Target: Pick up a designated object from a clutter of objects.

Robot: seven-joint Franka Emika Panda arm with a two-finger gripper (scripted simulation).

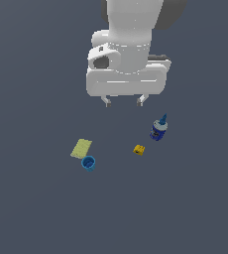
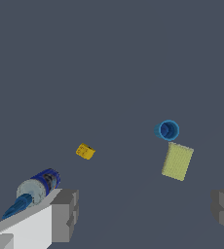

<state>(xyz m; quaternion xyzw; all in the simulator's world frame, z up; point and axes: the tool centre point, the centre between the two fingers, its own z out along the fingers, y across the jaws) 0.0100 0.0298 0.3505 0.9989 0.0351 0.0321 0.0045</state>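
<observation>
In the exterior view, your white two-fingered gripper [image 1: 123, 101] is hanging with its jaws spread wide, gripping nothing; the slim bright-blue pointed piece [image 1: 162, 119] is lying just beyond one jaw, touching the dark blue white-labelled can [image 1: 157, 131]. In the wrist view, that blue piece [image 2: 16, 205] is sitting just outside one grey finger pad [image 2: 65, 215], while the tiny yellow block [image 2: 85, 151], round blue cup [image 2: 167, 130] and pale yellow-green flat rectangle [image 2: 177, 161] are lying ahead of the gap between the jaws.

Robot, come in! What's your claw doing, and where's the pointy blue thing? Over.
Gripper open, holding nothing. Slim blue piece on floor, touching dark blue can. Can crowds it; yellow block close by.
</observation>
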